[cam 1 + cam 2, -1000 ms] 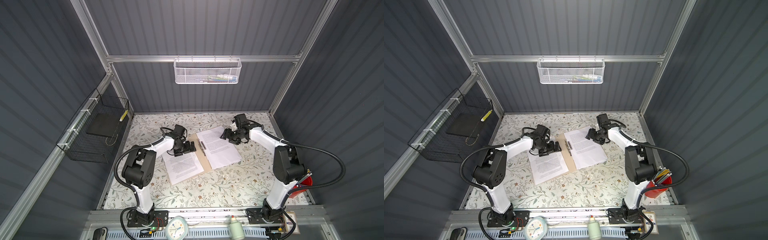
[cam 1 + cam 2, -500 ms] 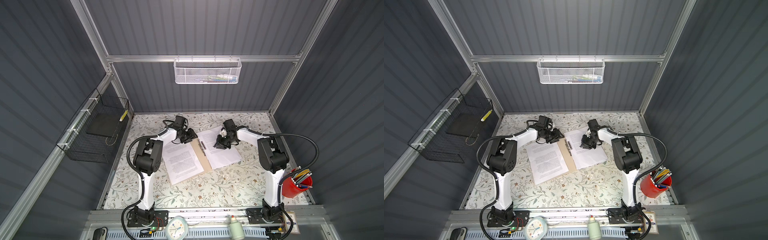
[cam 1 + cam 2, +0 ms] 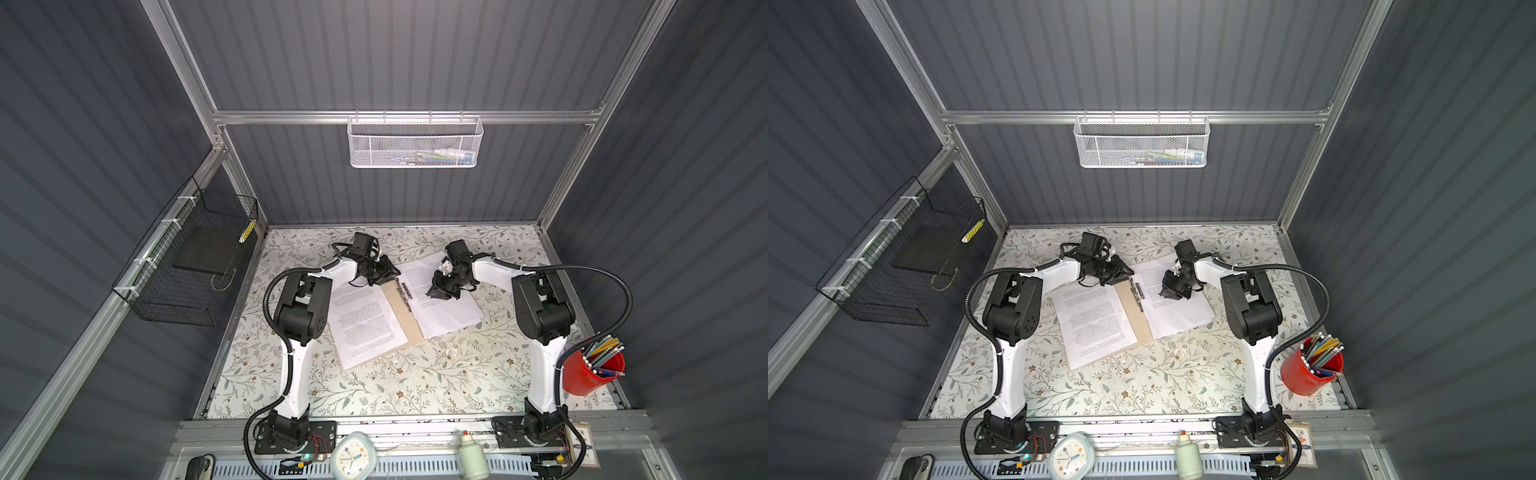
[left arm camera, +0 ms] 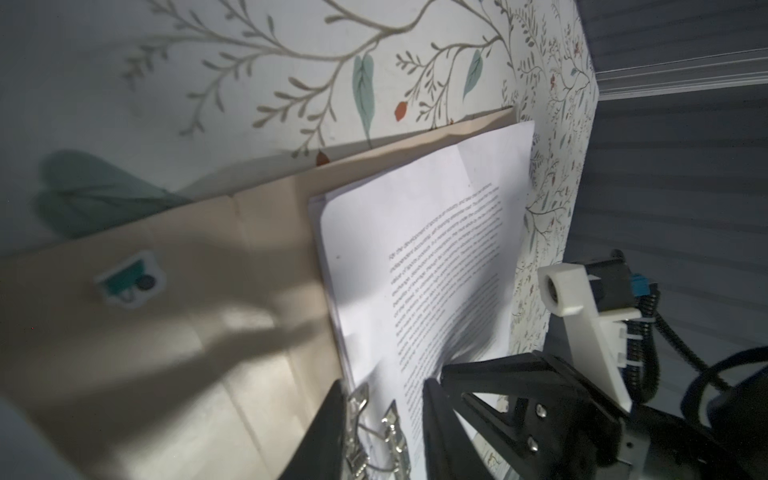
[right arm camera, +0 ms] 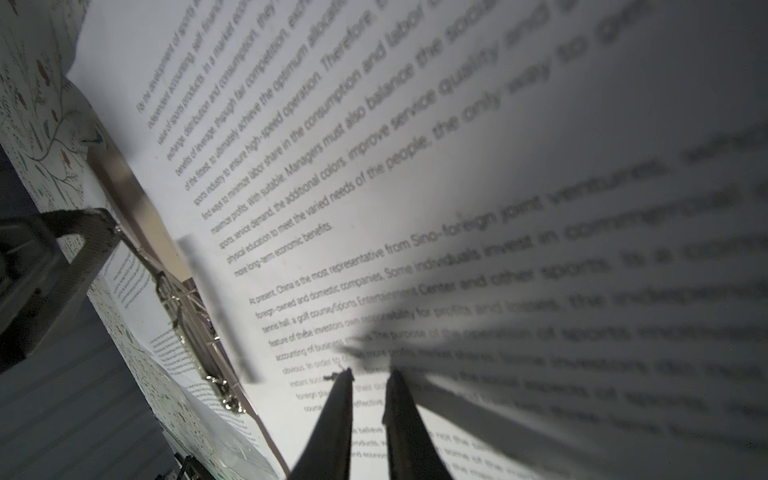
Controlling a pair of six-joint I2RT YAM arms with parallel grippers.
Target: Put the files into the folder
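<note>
The tan folder (image 3: 402, 320) (image 3: 1136, 322) lies open on the table, its metal clip (image 3: 404, 291) (image 4: 392, 419) running along the spine. White printed files lie on both halves: one stack on the left half (image 3: 365, 328), another on the right half (image 3: 451, 313) (image 5: 415, 187). My left gripper (image 3: 391, 273) (image 4: 384, 386) is at the far end of the spine, jaws drawn in around the clip with one finger against the metal. My right gripper (image 3: 437, 293) (image 5: 370, 374) rests tips-down on the right stack, a narrow gap between its fingers and only flat paper showing there.
A red cup of pencils (image 3: 594, 370) stands at the table's right front corner. A black wire basket (image 3: 187, 266) hangs on the left wall and a white mesh basket (image 3: 415, 141) on the back wall. A clock (image 3: 353, 457) and a bottle (image 3: 471, 457) sit on the front rail.
My left gripper left the left stack, went to the far end of the spine and narrowed around the clip. My right gripper came from the right stack's far edge onto its middle and narrowed.
</note>
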